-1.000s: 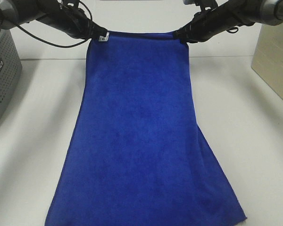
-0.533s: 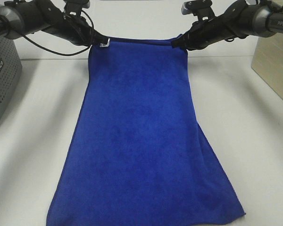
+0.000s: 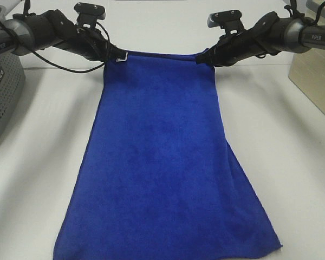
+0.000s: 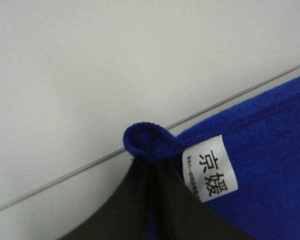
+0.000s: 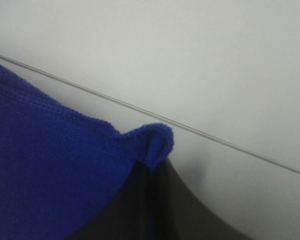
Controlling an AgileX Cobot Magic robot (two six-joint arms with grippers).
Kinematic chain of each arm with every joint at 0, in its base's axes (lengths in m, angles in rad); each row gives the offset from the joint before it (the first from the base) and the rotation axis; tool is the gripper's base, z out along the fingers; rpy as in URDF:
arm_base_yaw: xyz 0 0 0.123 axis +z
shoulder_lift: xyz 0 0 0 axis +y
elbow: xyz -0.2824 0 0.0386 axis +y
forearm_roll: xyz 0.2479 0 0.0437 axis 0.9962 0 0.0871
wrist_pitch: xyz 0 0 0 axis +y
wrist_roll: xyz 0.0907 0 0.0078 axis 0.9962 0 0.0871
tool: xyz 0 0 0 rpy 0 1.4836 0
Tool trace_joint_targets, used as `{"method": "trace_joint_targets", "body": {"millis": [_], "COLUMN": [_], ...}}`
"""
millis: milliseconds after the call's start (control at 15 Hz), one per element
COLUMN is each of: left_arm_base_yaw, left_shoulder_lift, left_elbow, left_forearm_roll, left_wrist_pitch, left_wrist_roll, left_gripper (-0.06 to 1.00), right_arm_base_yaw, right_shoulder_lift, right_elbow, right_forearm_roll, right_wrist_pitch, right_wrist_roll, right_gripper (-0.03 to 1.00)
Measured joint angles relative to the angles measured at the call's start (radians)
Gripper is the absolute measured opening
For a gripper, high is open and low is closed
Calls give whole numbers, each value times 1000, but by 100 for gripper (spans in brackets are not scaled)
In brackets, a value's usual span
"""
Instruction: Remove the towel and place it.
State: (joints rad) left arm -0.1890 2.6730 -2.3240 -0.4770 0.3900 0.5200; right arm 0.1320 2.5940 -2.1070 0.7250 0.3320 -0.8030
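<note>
A: Since a second ago, what has changed?

B: The far edge of the royal-blue plush microfibre towel (image 3: 160, 162) has dropped nearer the white table (image 3: 292, 157); judged mid-placement. The left gripper (image 3: 115, 56) and right gripper (image 3: 205, 56) are both clamped on far corners, one by the white tag (image 4: 211, 174).

A: Orientation?

B: Long axis runs from the grippers toward the camera; the near end lies spread on the table.
</note>
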Motion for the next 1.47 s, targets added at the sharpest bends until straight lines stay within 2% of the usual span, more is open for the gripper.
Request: {"method": "trace_joint_targets", "body": {"millis": [200,333,400,467,533,600,733,867,1133,1200,1333,1400,1467], "left_arm_base_yaw": [0,0,0,1,3,3,3,3,6,10,21,24,26], "left_shoulder_lift": [3,36,47,56,60,61,61,60,-11,-50,-141,-207,-248], "left_elbow": [0,0,0,0,0,0,0,0,0,0,0,0,0], "left_forearm_roll": [0,1,8,9,10,9,-10,-19,-6,-3,16,80,144], "left_wrist_pitch": [-35,-58,-78,-95,-109,-131,-151,-130,74,171,371,514,596], "left_wrist_roll": [4,7,7,7,7,7,5,4,4,3,-63,-154,-224], "left_gripper": [1,1,3,8,18,32,60,71,73,73,73,74,74], "right_arm_base_yaw": [0,0,0,-1,-3,-4,-4,-4,-4,-4,-4,-4,-4], "right_shoulder_lift": [14,17,17,17,17,17,17,12,-75,-111,-191,-234,-298], "right_elbow": [0,0,0,0,0,0,0,0,0,0,0,0,0], "right_forearm_roll": [17,22,22,22,30,35,42,42,-28,-51,-117,-168,-262], "right_wrist_pitch": [-1,-28,-42,-51,-52,-52,-36,9,171,241,403,478,582], "right_wrist_roll": [0,0,0,0,0,0,0,0,13,38,131,206,339], "right_gripper": [5,13,21,35,48,61,70,72,72,72,73,74,78]}}
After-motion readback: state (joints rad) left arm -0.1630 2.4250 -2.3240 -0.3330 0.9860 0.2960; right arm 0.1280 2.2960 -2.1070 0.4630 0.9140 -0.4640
